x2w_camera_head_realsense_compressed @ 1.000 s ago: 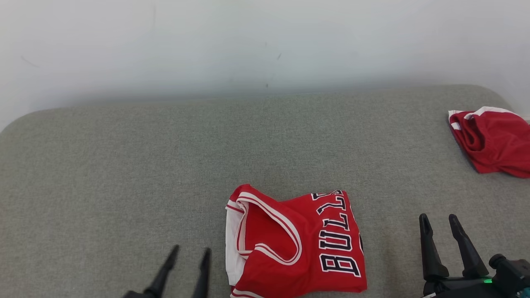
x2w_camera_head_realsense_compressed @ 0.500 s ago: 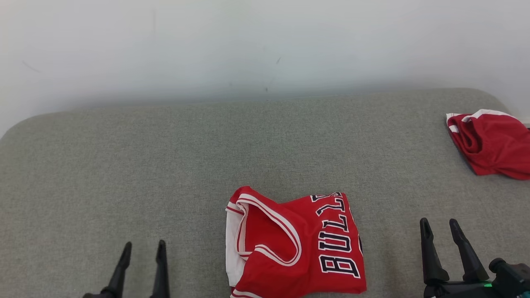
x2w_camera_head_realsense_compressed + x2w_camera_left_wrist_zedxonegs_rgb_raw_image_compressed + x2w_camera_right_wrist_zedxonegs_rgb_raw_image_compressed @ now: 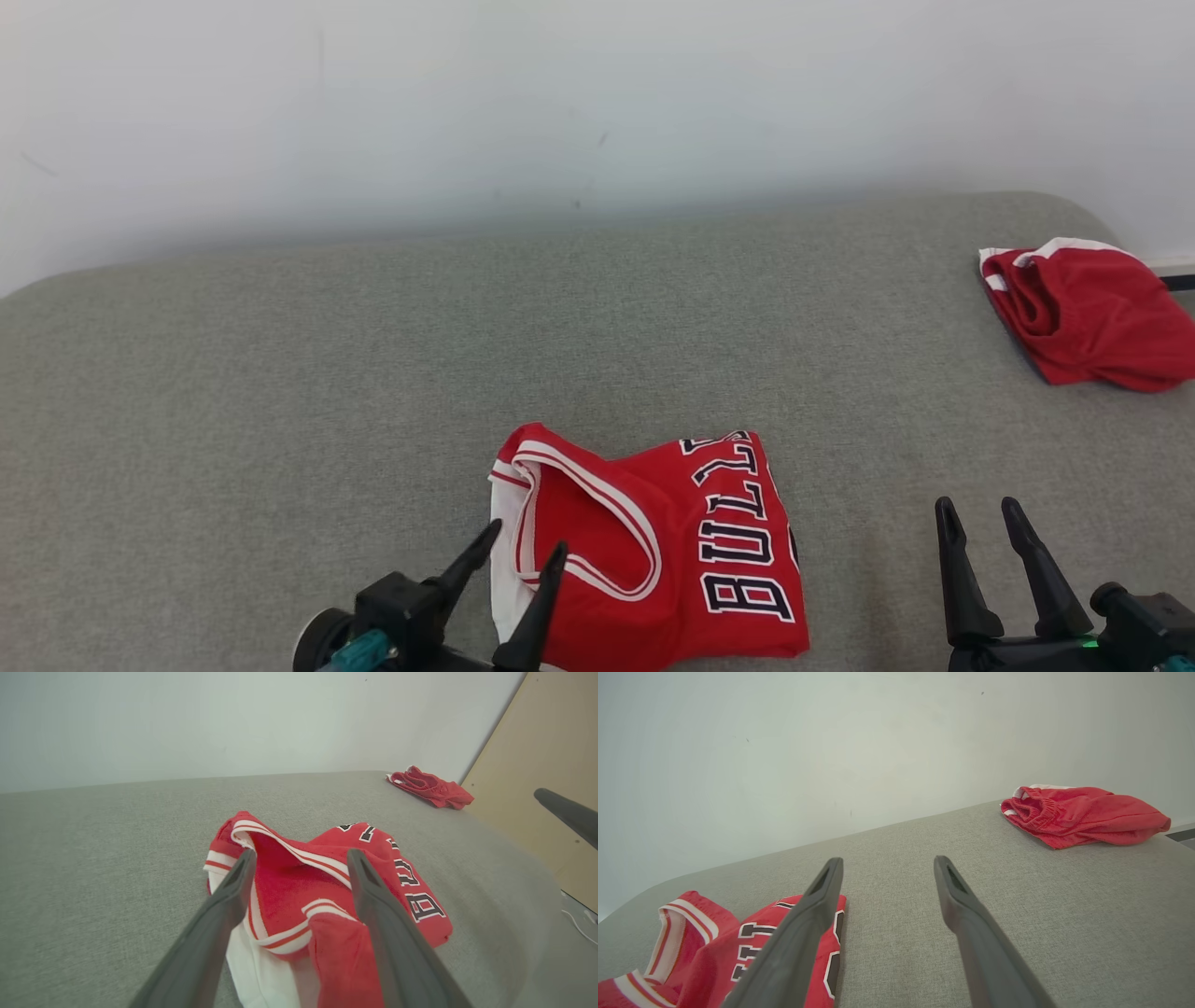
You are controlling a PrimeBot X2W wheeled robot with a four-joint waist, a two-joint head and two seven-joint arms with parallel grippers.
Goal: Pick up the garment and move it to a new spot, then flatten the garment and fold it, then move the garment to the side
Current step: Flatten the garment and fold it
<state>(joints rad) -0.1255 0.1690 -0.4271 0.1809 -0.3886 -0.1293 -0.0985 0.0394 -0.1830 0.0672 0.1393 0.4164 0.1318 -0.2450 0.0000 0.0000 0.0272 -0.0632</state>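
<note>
Head view: a folded red jersey [image 3: 691, 551] with white ribbed trim and black block letters lies at the middle of the near edge of the grey woven cushion [image 3: 280, 373], which has rounded corners. The left gripper [image 3: 525, 539] stands spread at the jersey's white-edged side. The right gripper [image 3: 977, 509], also spread, is well to the jersey's right. Crumpled red shorts [image 3: 1083, 317] sit at the far right corner.

Left wrist view: the left gripper [image 3: 302, 855] has its tapered dark fingers parted over the jersey [image 3: 397, 868] and its curved striped opening.

Right wrist view: the right gripper [image 3: 888, 861] gapes above bare weave, empty, with the jersey [image 3: 705, 947] beside it and the shorts [image 3: 1083, 814] far off.

Red jersey [image 3: 691, 551] — apparently folded, lying on grey surface [image 3: 280, 373], lettering sideways.
</note>
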